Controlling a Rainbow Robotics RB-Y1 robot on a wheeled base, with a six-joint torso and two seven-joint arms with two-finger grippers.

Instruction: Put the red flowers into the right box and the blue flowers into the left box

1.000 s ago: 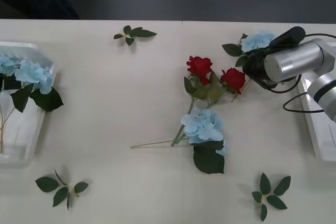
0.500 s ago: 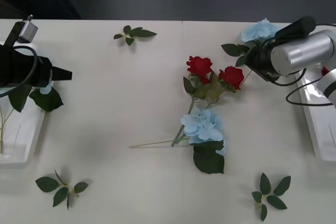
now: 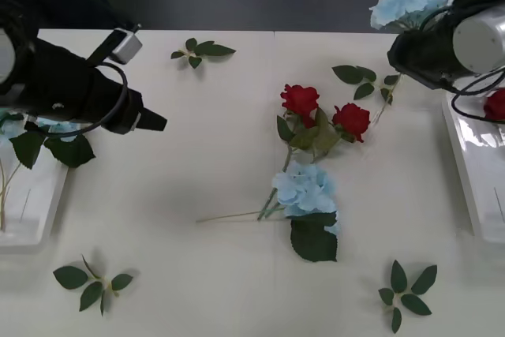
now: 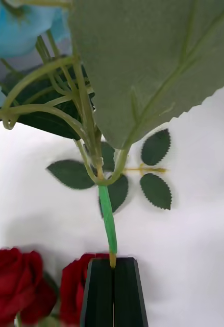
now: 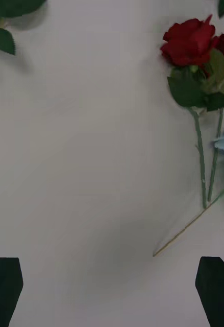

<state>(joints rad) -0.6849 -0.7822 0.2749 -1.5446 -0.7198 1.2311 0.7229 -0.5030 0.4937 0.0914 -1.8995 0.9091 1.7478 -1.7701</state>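
Pinching a blue flower (image 3: pixel 410 1) stem aloft – right jaws (image 4: pixel 113 263) closed; left jaws (image 5: pixel 112 286) spread wide.

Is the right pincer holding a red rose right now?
No, the right pincer is shut on the green stem of a blue flower, lifted above the table.

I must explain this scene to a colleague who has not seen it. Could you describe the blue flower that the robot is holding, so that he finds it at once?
Look at the table's far right corner, beside the right box. There the right gripper is shut on a thin green stem, and the blue flower hangs lifted above the table. Unlike the blue flower lying mid-table, it touches nothing else.
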